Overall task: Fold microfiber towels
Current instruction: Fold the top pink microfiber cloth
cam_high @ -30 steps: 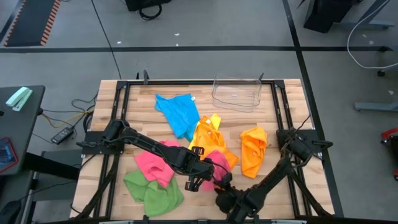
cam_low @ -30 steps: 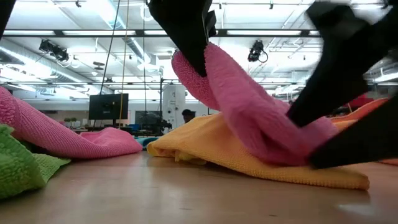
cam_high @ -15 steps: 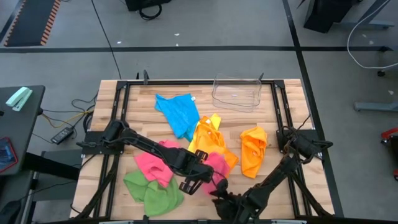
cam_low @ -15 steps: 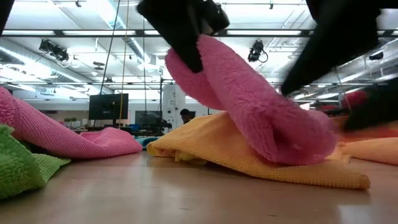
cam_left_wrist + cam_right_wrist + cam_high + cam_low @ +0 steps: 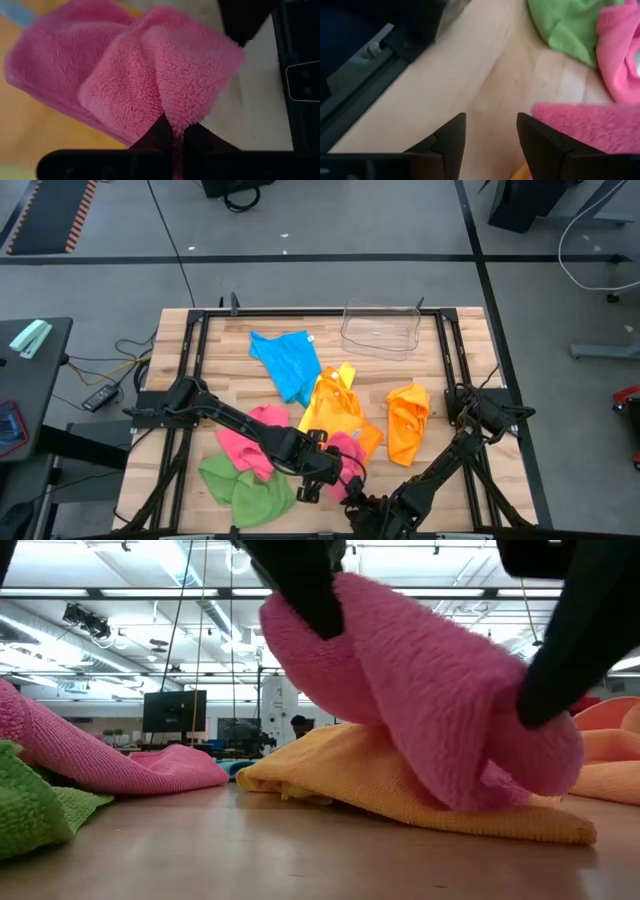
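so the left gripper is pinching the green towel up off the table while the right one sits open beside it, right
Not quite: the left gripper is shut on the pink towel, not the green one, as the left wrist view shows. The rest holds: the right gripper is open beside it.

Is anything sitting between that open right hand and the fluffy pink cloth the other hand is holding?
Nothing visible. The right hand is open over bare wooden table, with the fluffy pink cloth just beside it, pinched by the left hand.
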`<action>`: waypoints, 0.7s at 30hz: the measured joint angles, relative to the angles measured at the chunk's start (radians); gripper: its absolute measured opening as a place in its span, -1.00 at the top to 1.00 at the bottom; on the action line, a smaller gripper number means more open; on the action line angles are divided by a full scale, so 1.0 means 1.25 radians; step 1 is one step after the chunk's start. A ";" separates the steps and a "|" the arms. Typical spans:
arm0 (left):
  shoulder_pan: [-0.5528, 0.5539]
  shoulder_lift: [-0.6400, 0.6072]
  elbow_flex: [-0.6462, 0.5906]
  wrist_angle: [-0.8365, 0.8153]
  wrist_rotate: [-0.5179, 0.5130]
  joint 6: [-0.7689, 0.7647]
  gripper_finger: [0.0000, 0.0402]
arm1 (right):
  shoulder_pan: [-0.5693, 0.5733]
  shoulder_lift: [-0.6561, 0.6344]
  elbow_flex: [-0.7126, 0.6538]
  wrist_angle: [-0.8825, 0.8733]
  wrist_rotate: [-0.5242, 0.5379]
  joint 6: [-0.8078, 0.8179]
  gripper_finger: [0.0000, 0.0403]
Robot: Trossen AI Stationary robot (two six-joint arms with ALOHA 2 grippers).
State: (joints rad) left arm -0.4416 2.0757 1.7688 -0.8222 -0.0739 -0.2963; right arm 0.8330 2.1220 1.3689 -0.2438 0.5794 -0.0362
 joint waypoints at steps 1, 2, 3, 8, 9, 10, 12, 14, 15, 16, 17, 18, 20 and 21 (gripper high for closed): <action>0.000 0.000 -0.005 0.009 0.000 -0.019 0.91 | 0.000 0.000 0.000 0.009 0.000 -0.010 0.08; 0.001 -0.001 -0.013 0.024 0.000 -0.041 0.90 | 0.001 0.000 0.000 0.017 0.000 -0.018 0.08; 0.004 -0.001 -0.022 0.033 0.001 -0.057 0.89 | 0.001 0.000 0.000 0.025 0.000 -0.028 0.08; 0.017 0.000 -0.045 0.040 0.000 -0.085 0.83 | 0.001 -0.001 0.000 0.065 0.050 -0.088 0.08; 0.021 0.000 -0.047 0.039 0.000 -0.084 0.82 | 0.000 -0.001 0.000 0.068 0.066 -0.089 0.08; 0.022 0.000 -0.048 0.038 0.000 -0.084 0.82 | -0.004 -0.001 0.000 0.069 0.078 -0.089 0.08; 0.025 0.000 -0.048 0.051 0.000 -0.084 0.82 | -0.017 -0.001 0.000 0.070 0.082 -0.089 0.08; 0.025 0.000 -0.047 0.055 0.000 -0.086 0.84 | -0.035 -0.001 0.000 0.077 0.076 -0.081 0.08; 0.025 0.000 -0.047 0.055 0.000 -0.089 0.86 | -0.042 -0.001 0.000 0.082 0.075 -0.079 0.08; 0.024 0.000 -0.047 0.055 0.000 -0.091 0.87 | -0.049 -0.001 0.000 0.088 0.073 -0.081 0.08; 0.024 0.000 -0.047 0.055 0.000 -0.093 0.88 | -0.052 -0.001 0.000 0.095 0.072 -0.091 0.08; 0.025 0.000 -0.047 0.055 0.000 -0.094 0.89 | -0.054 -0.001 0.000 0.104 0.072 -0.105 0.08; 0.029 0.000 -0.047 0.055 0.001 -0.097 0.90 | -0.052 -0.001 0.001 0.130 0.061 -0.125 0.08; 0.032 0.000 -0.047 0.058 0.001 -0.104 0.89 | -0.052 -0.001 0.001 0.135 0.055 -0.129 0.08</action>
State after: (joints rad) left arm -0.4018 2.0758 1.7096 -0.7501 -0.0728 -0.4265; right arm 0.7683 2.1204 1.3697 -0.0746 0.6484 -0.1970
